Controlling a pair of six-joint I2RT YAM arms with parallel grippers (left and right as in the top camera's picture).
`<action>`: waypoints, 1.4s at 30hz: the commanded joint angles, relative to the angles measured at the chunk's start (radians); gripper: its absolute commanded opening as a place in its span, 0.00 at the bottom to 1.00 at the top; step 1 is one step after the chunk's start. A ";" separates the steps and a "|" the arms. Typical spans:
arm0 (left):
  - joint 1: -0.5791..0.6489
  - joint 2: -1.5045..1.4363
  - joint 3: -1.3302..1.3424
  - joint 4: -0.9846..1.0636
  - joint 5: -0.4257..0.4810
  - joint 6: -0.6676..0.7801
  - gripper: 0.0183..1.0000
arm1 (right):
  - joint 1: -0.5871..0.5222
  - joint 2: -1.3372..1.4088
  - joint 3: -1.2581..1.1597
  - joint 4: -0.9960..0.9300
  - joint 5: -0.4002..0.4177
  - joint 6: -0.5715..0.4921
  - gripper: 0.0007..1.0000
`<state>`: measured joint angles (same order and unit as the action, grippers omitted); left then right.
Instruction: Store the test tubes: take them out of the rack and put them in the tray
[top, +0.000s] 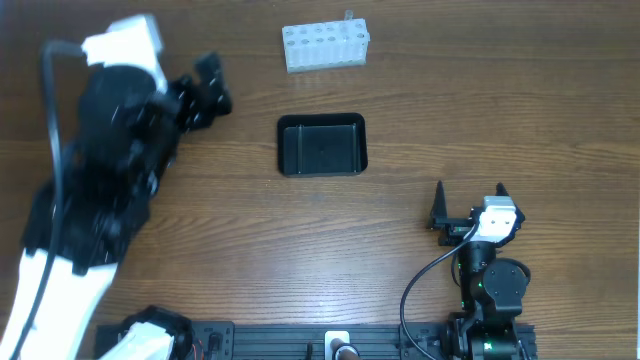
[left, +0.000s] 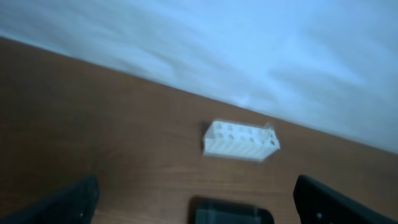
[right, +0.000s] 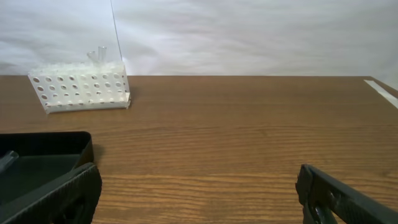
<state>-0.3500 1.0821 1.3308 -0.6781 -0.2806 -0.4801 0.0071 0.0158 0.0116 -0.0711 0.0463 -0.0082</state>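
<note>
The white test tube rack (top: 325, 47) stands at the table's far middle, with one clear tube (top: 349, 17) upright at its right end. Just nearer sits the black tray (top: 322, 145). My left gripper (top: 214, 86) hangs lifted to the left of both; in its wrist view it (left: 196, 186) is open, facing the rack (left: 241, 140) and the tray's edge (left: 230, 213). Low near its base, my right gripper (top: 469, 197) is open and holds nothing. Its wrist view looks past its gripper (right: 199, 180) at the rack (right: 81, 87), the tube (right: 102, 55) and the tray (right: 46, 155).
A white wall or sheet rises behind the table's far edge (right: 249, 76). Bare wooden tabletop (top: 500, 100) spreads to the right of the rack and tray and between the tray and the arm bases.
</note>
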 joint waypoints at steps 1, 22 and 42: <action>0.058 -0.194 -0.226 0.149 0.121 0.060 1.00 | -0.006 -0.011 -0.006 -0.003 -0.005 -0.008 0.99; 0.389 -0.910 -1.011 0.881 0.402 0.109 1.00 | -0.006 -0.011 -0.006 -0.003 -0.005 -0.008 0.99; 0.426 -1.079 -1.325 0.967 0.180 0.109 1.00 | -0.006 -0.011 -0.006 -0.003 -0.005 -0.008 0.99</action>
<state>0.0708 0.0193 0.0113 0.3168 -0.0326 -0.3851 0.0071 0.0154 0.0116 -0.0711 0.0463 -0.0090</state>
